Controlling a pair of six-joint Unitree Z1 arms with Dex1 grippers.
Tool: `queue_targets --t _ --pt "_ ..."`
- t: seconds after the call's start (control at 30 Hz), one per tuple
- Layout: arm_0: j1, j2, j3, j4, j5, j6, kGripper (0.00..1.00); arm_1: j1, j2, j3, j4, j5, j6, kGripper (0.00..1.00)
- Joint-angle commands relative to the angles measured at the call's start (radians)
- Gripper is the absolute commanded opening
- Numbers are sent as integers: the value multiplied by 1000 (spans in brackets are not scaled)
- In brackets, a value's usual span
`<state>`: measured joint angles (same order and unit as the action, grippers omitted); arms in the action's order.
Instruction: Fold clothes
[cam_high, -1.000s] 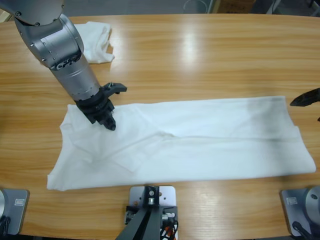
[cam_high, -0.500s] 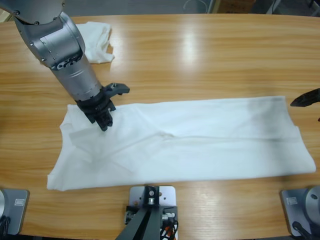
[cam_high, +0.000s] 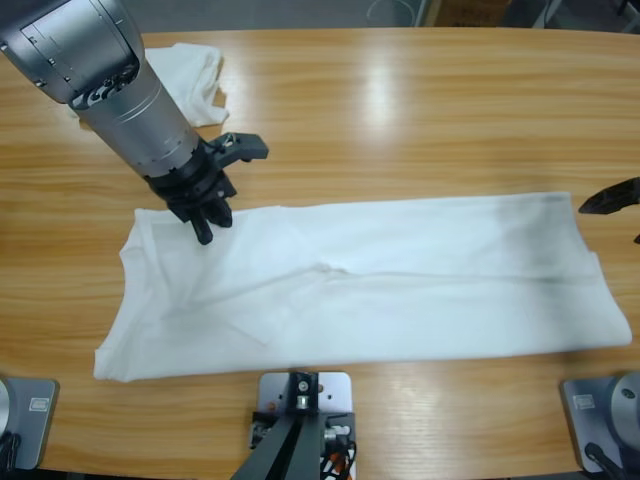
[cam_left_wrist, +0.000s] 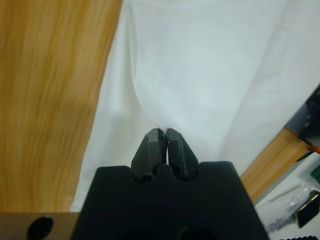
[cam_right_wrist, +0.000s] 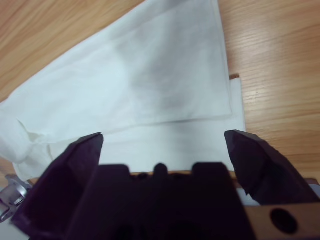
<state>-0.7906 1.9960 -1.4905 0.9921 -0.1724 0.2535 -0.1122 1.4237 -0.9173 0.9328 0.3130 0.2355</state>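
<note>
A silver-grey arm comes in from the upper left corner of the high view and slopes down to the left gripper (cam_high: 205, 225), whose black fingers (cam_left_wrist: 162, 145) point at the upper left part of a plain white cotton T-shirt (cam_high: 380, 285). In the left wrist view the two fingers are pressed together with a thin raised ridge of the white cloth running up to their tips; whether they pinch that cloth cannot be told for sure. The T-shirt lies flat and folded into a long band across the middle of the long wooden worktop (cam_high: 400, 110), its left end wider and lightly creased.

The right gripper (cam_high: 610, 198) shows only as a black tip at the right edge of the high view, just beyond the shirt's upper right corner. In the right wrist view its fingers (cam_right_wrist: 260, 162) stand wide apart with nothing between them, above the shirt's folded end.

A second white T-shirt, crumpled (cam_high: 195, 80), lies at the far left of the worktop, partly hidden behind the left arm.
</note>
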Motion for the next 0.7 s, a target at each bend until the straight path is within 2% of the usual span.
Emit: queue_targets --t 0.03,0.13,0.17,0.2,0.23,0.27,0.47,0.57,0.63,0.7 --pt "17 106 -7 -1 15 -5 0 12 18 31 -15 -20 2 1000" --pt "31 150 -22 -4 23 -12 0 12 15 31 -15 -20 2 1000" --pt "35 168 -26 -4 23 -21 85 12 15 31 -15 -20 2 1000" --pt "38 184 -31 -4 33 -35 497 12 13 31 -14 -20 2 1000" --pt "40 187 -35 -3 63 -46 838 12 12 31 -13 -20 2 1000" --pt "40 179 -35 -4 95 -57 971 12 11 32 -13 -20 2 1000" --pt "47 38 -34 -21 315 -181 991 16 18 32 -17 -23 2 1000" --pt "44 -65 -9 -24 335 -258 991 16 12 32 -17 -22 2 1000" --pt "-8 -158 82 -57 315 -303 971 17 9 34 -20 -23 1 1000" --pt "-74 -231 233 -143 302 -338 888 27 11 37 -25 -23 1 999"
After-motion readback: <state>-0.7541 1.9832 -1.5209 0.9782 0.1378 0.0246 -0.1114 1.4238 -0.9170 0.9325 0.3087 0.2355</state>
